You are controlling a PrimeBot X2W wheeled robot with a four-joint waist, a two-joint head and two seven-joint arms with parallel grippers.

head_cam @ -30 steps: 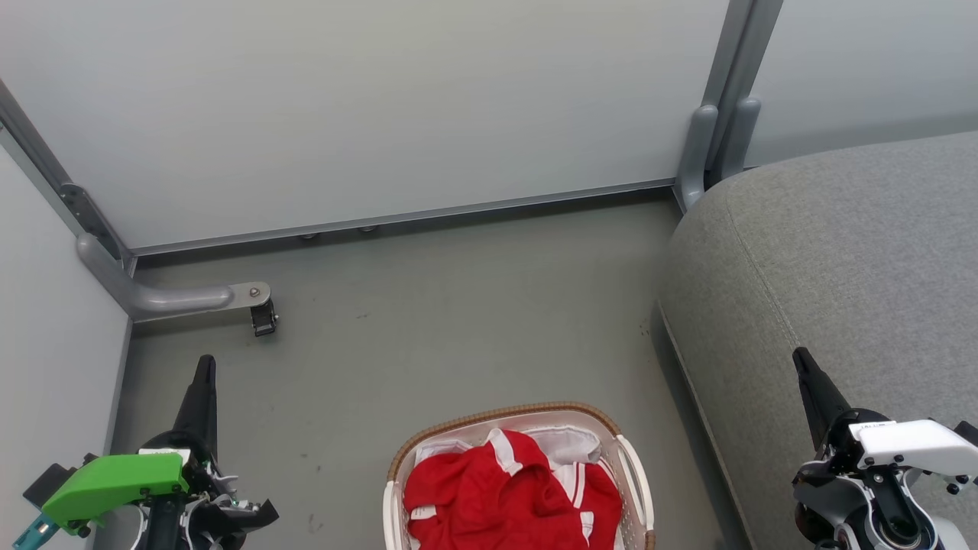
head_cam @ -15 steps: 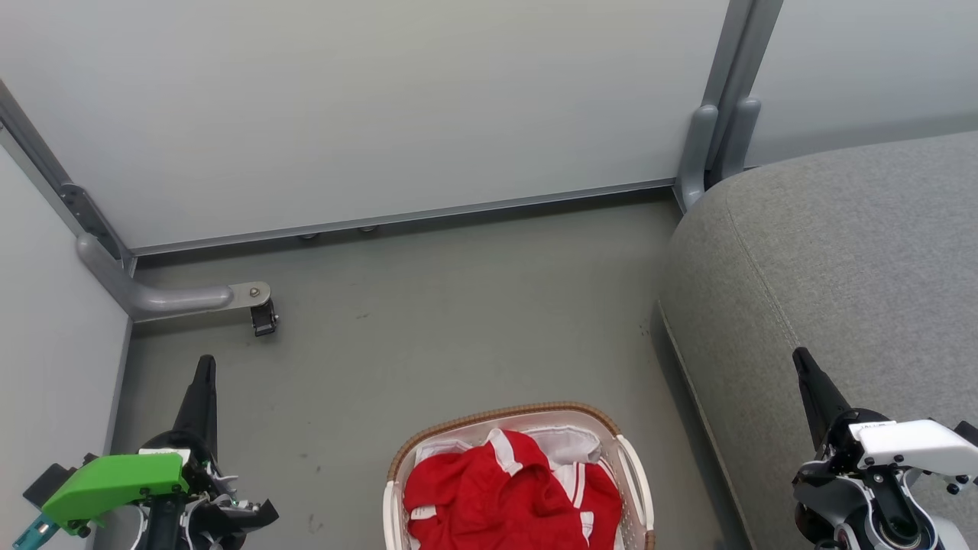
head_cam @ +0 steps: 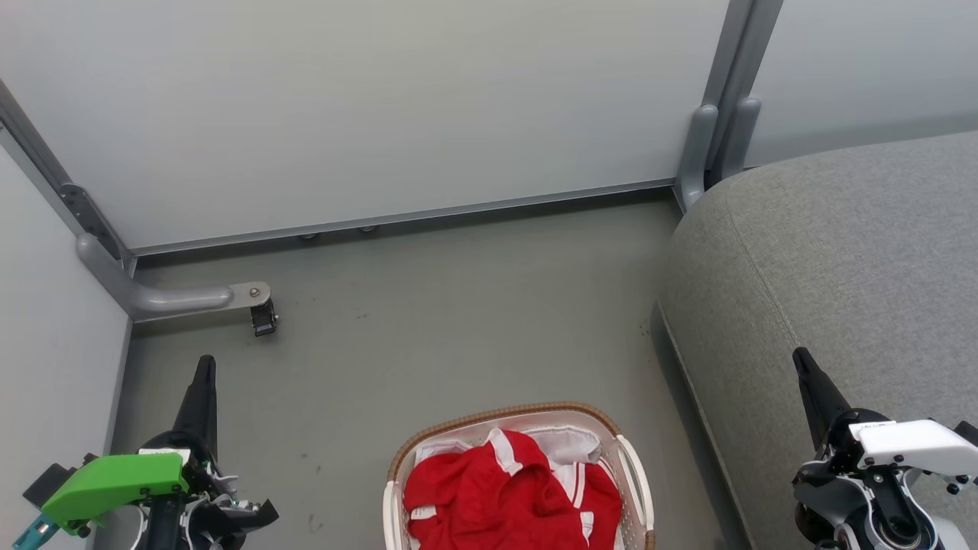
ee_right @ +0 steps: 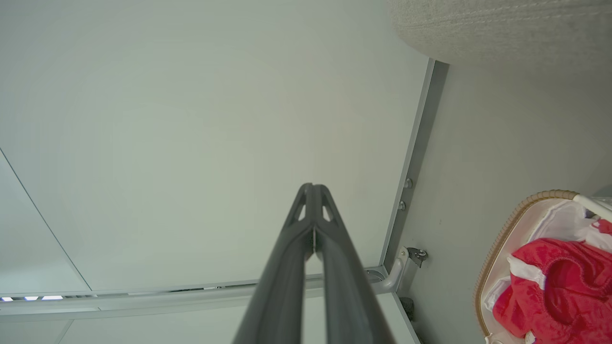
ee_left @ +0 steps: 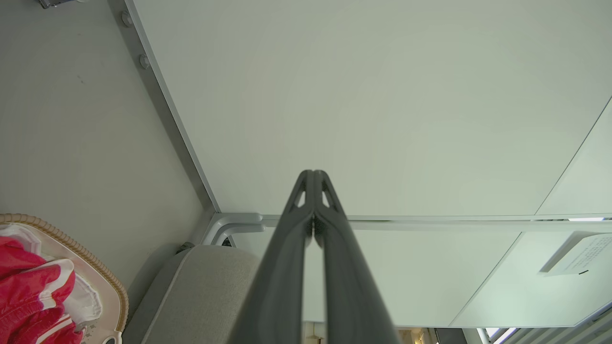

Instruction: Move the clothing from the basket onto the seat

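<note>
The left gripper (head_cam: 204,368) and right gripper (head_cam: 799,356) point forward, long dark fingers pressed together on nothing. Between them, nearer than their tips, the oval white perforated basket with a brown woven rim (head_cam: 504,411) holds the red, white-striped clothing (head_cam: 500,496). The large grey fabric seat (head_cam: 856,252) spreads beside and beyond the right jaws. Farther off, the right wrist view adds a small black caster (ee_right: 419,256) below the pale wall panel (ee_right: 191,119).
</note>
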